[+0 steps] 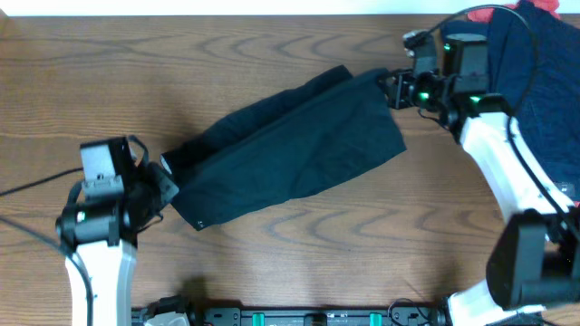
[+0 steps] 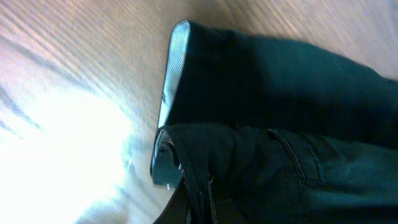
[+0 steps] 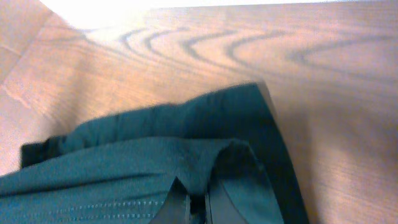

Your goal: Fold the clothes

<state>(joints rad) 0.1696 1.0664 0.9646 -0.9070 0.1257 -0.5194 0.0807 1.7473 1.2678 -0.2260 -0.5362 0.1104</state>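
You have the shorts [image 1: 290, 149] held up off the wooden worktop [image 1: 272, 54], stretched on a slant from the lower left up toward the upper right. Your left arm [image 1: 95, 244] sits at the lower-left end of the cloth. Its jaws are pressed together on the waistband there, and in the left wrist view black fabric [image 2: 280, 155] bunches up just above the dark fingertips [image 2: 186, 202]. The whitish-grey waistband lining [image 2: 171, 81] shows as a pale striped edge above the wood (glare washes out the worktop to its left).

Your right arm [image 1: 494, 154] reaches in from the right side to the opposite, upper-right end. Its jaws are also closed, pinching a raised fold of the black cloth [image 3: 155, 155] between the fingertips [image 3: 177, 202]. The edge of the shorts runs off just beyond them above bare wood.

Between the two grips the fabric lies mostly smooth, with a few long creases. A dark blue cloth [image 1: 535, 72] lies at the upper-right corner, behind the right arm and apart from the shorts.
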